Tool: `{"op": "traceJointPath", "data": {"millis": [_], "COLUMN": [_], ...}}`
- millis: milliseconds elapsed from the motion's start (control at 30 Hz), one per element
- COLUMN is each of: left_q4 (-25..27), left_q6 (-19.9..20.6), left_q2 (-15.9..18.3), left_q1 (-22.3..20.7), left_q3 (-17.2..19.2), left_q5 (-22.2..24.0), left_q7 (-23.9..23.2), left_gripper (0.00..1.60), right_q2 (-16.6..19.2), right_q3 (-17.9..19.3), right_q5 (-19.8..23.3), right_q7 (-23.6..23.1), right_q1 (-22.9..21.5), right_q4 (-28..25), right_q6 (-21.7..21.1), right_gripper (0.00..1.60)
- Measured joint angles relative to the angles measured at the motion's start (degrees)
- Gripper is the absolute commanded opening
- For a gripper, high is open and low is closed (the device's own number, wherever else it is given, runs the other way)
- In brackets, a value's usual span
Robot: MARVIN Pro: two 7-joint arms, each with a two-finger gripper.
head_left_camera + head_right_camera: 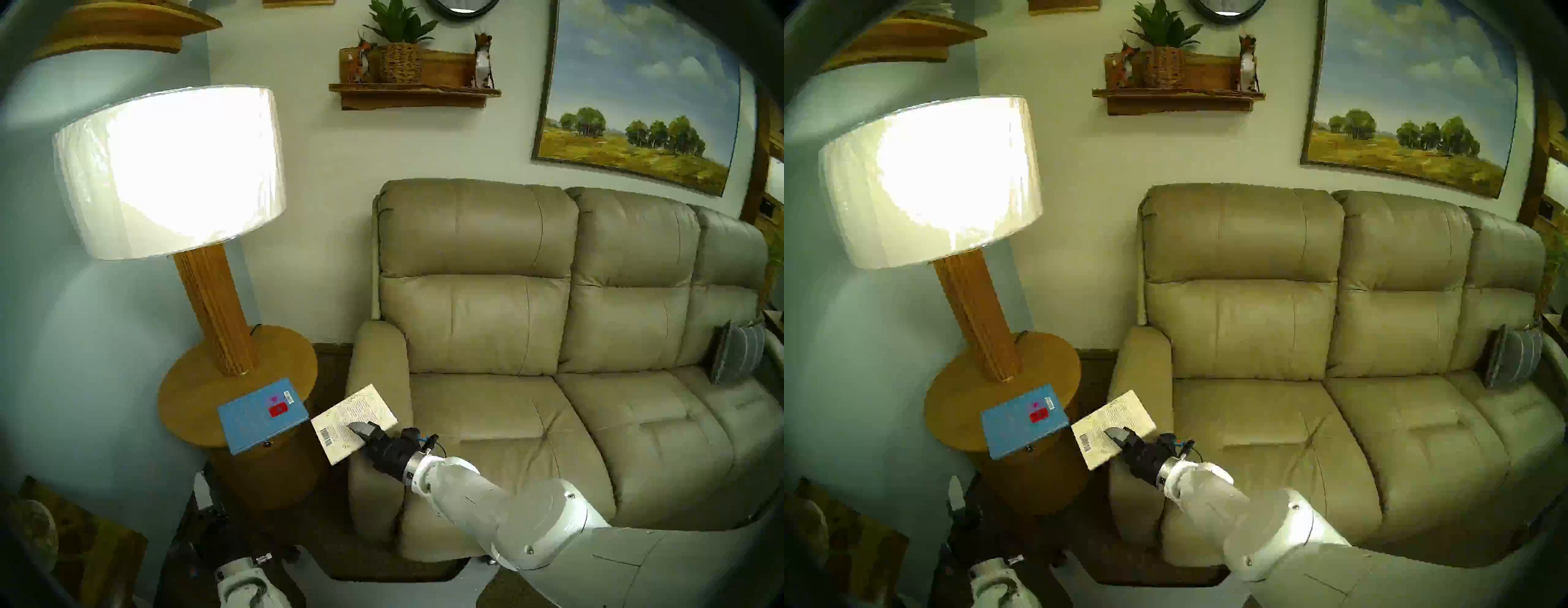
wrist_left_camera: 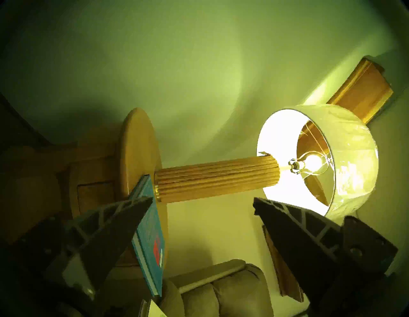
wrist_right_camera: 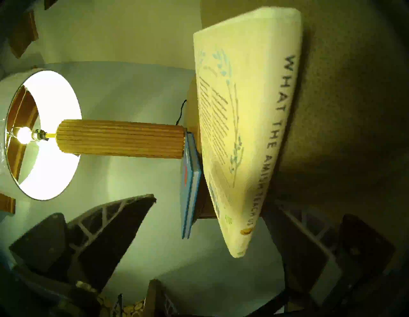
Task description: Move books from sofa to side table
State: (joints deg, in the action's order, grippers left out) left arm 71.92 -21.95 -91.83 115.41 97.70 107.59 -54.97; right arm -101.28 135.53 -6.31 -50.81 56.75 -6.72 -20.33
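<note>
The cream paperback (image 1: 354, 418) with green sprigs lies tilted on the sofa's (image 1: 509, 424) left armrest and overhangs toward the side table (image 1: 191, 403). My right gripper (image 1: 358, 429) is open around the paperback's near edge. One finger is above the cover and the other is hidden under it. In the right wrist view the paperback (image 3: 243, 132) sits against one finger, well apart from the other finger (image 3: 110, 232). The light-blue hardcover (image 1: 263, 414) lies on the side table, overhanging its front edge. My left gripper (image 2: 203, 203) is open and empty, low beside the table.
A lit lamp (image 1: 169, 170) on a ribbed wooden post (image 1: 216, 305) stands on the back of the side table. A grey pillow (image 1: 736, 352) leans at the sofa's far right. A wall shelf (image 1: 411, 93) with a plant hangs above the sofa.
</note>
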Motion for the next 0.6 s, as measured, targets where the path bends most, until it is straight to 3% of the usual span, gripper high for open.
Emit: {"op": "traceJointPath", "data": {"millis": [33, 67, 100, 267, 600], "left_q4": [0.0, 0.3, 0.4, 1.0, 1.3], "left_q6": [0.1, 0.3, 0.6, 2.2, 7.3], "left_q2": [0.0, 0.0, 0.1, 0.9, 2.9], "left_q1": [0.0, 0.2, 0.4, 1.4, 4.4], "left_q3": [0.0, 0.0, 0.0, -0.7, -1.6], "left_q5": [0.0, 0.0, 0.0, -0.3, -1.0], "left_q7": [-0.1, -0.2, -0.2, -0.2, -1.1], "left_gripper": [1.6, 1.6, 1.6, 1.6, 1.6], "right_q2": [-0.1, -0.2, -0.2, -0.3, 2.2], "right_q3": [0.1, 0.1, 0.2, 0.0, -1.8], "right_q5": [0.0, 0.0, 0.0, -0.2, -0.5], "right_q7": [0.1, 0.5, 0.8, 0.1, -7.5], "right_q1": [0.0, -0.1, -0.1, 0.0, 0.9], "right_q4": [0.0, 0.0, 0.0, 0.0, -0.1], "right_q6": [-0.1, -0.2, -0.2, -0.1, 2.0], "right_gripper": [0.74, 0.29, 0.0, 0.0, 0.0]}}
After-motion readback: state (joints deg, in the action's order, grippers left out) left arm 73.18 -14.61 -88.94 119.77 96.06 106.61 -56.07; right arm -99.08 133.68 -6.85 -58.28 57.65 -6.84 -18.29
